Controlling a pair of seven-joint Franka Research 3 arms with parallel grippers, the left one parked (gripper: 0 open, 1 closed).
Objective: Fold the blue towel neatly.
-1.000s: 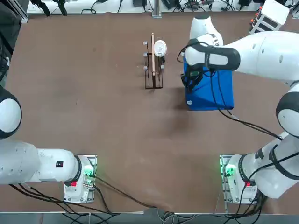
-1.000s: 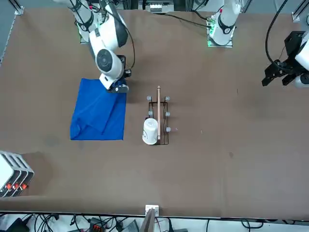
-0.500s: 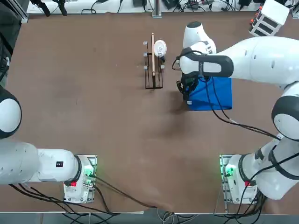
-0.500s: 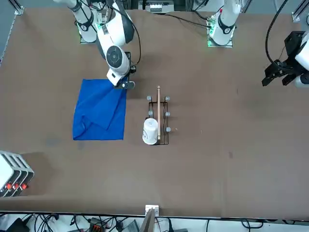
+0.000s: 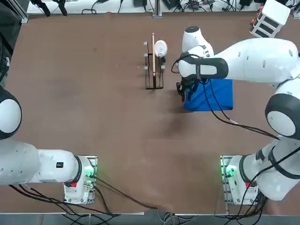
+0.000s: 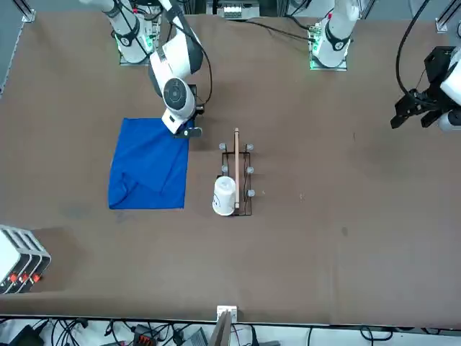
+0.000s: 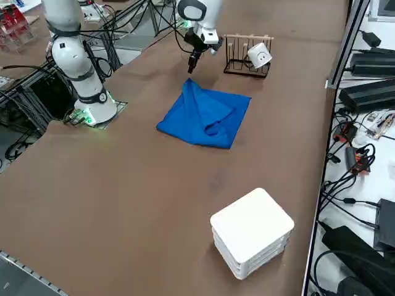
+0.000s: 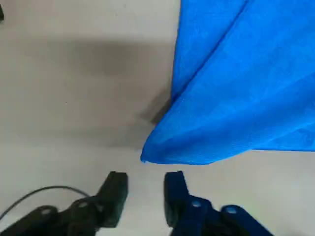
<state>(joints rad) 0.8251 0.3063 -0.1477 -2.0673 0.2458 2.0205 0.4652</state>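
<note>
I've got the right gripper with its jaws parted and nothing between them, hanging over bare table. Just ahead of the fingertips, not touching, the blue towel lies with a raised corner; beyond it, the wooden rack holding a white cup.

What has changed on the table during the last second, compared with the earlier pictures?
The right pincer carried a corner of the blue towel toward the rack, then let it go; its fingers now stand apart, clear of the cloth. The towel lies folded. The rack and white cup stayed in place.
</note>
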